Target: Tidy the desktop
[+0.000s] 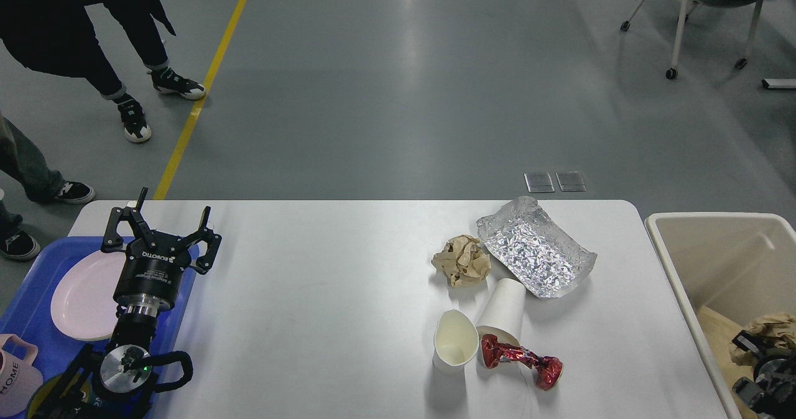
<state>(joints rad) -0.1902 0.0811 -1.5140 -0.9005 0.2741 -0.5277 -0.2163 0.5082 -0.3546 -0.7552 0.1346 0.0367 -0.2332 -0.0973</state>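
Note:
The white desktop [323,294] carries a crumpled brown paper ball [461,260], a crinkled foil sheet [535,254], an upright paper cup [455,347], a second paper cup [502,313] lying on its side, and a red foil wrapper [522,360]. My left gripper [171,214] is open and empty at the table's left end, over the right edge of the blue tray [31,310]. My right gripper [755,354] is low inside the beige bin [678,270], dark and partly cut off. A crumpled brown paper [774,329] lies against it. I cannot tell if the gripper holds it.
The blue tray holds a pink plate [81,294] and a pink mug [15,375]. People's legs [130,105] stand beyond the table's left corner. A wheeled chair [703,9] is far right on the grey floor.

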